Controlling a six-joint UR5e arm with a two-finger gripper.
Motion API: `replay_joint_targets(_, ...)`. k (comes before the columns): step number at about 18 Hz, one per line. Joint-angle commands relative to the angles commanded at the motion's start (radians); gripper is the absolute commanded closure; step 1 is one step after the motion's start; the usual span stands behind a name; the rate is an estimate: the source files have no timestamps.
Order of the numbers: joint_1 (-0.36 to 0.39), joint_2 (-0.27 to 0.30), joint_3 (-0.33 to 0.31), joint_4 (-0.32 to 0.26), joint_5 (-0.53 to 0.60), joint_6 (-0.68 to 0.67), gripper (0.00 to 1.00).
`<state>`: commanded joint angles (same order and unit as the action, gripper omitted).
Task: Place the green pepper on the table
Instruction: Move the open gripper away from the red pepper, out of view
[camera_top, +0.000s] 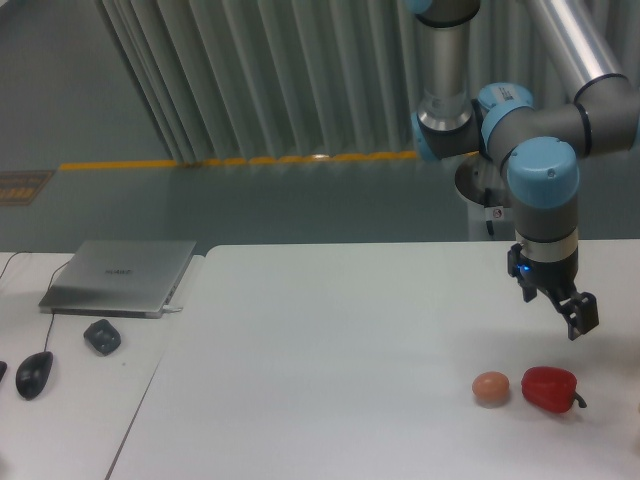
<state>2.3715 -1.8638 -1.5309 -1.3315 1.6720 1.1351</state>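
White table (330, 340) (glossy red pepper (549, 388) resting).

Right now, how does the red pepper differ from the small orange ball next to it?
The red pepper is deep red and glossy; the orange ball is pale tan-orange and duller. The pepper is bigger and lumpy with a dark stem; the ball is round and stemless. Both lie apart on the white table.

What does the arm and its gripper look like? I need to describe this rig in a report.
The arm has silvery-grey tube links and grey joint housings with round light-blue caps. Its wrist narrows to a dark band with a small blue light. The gripper is black, small, with two short fingers. No loose cables or readable markings show.
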Motion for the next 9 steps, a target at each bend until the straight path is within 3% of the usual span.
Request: replay_joint_targets(9,0.006,-0.002,-0.008,0.003,0.003,-0.005,0.0)
